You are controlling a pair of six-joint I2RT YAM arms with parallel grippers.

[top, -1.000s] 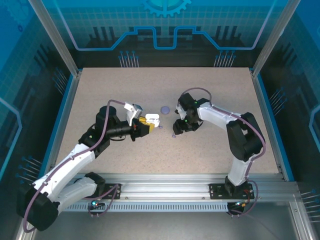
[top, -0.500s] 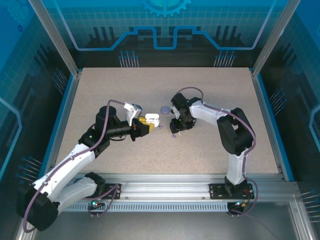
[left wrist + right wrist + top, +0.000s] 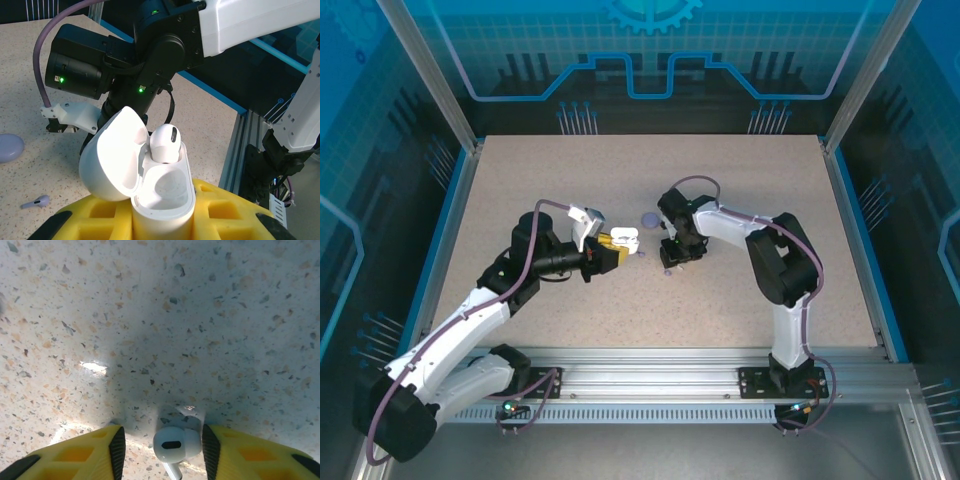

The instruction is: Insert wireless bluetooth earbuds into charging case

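Where the left arm reaches toward the middle of the speckled, stone-like tabletop (image 3: 520,180), the left gripper (image 3: 616,246) is clamped on the charging case (image 3: 626,237). Its yellow pads (image 3: 225,215), blocky with square recesses, press the lower body from both sides. The top view reduces the case to a small white shape. The left wrist view gives the detail: glossy white plastic, pebble-rounded, held upright, with its hinged lid swung open toward the left of that view. A seated earbud (image 3: 165,144) stands in the far well, its smooth rounded head marked by a dark oval slot, and the near well shows as a smooth hollow.

On the tabletop just beyond the case lies a tiny lavender piece (image 3: 36,202) with a short stem. Farther toward the far edge sits a flat, round purple disc (image 3: 648,219).

To the right, near the case but apart from it, the right gripper (image 3: 670,257) points down at the tabletop. Its black wrist housing, with green lights, fills the background of the left wrist view. The right wrist view adds what is between the jaws. The yellow fingers (image 3: 80,455) with black inner faces stand apart, and a loose earbud (image 3: 176,441) lies on the tabletop between them. This earbud is glossy white with a dark oval on its head, and its stem runs toward the bottom of that view. It sits against or just beside the finger on the right of that view, with a clear gap to the other, so the jaws are not gripping it.
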